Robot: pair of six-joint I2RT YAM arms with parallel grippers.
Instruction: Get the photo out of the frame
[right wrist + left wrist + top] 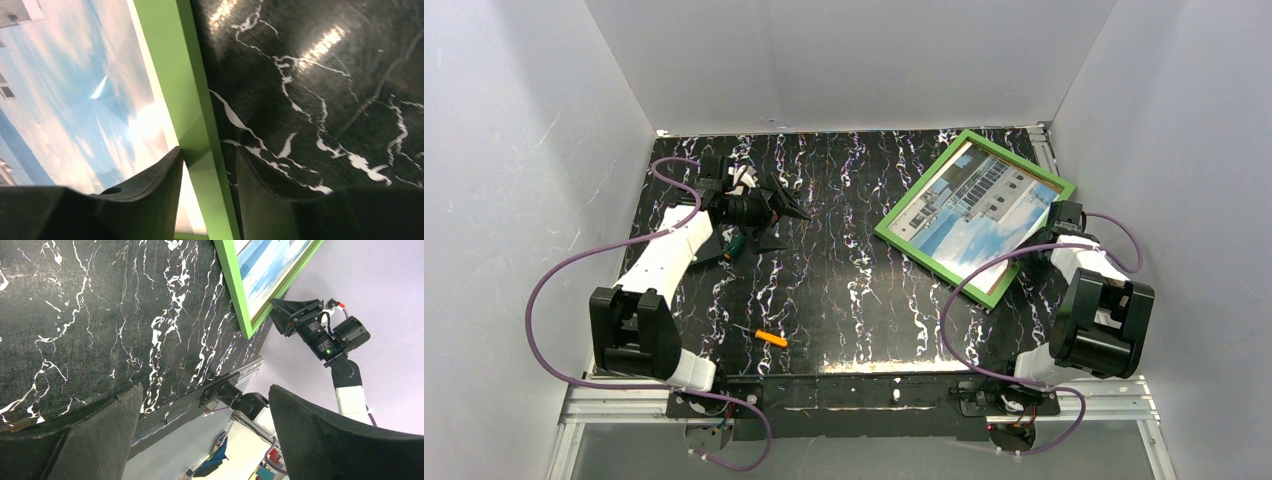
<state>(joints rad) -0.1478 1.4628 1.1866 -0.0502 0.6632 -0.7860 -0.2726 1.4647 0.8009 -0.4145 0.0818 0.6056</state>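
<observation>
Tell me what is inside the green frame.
The photo, a white building under a blue cloudy sky, fills the frame. Anything behind the photo is covered by it and cannot be seen.

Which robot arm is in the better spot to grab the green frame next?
Right. The right gripper has the edge of the green frame between its open jaws; the left gripper is open, far off across the table.
</observation>
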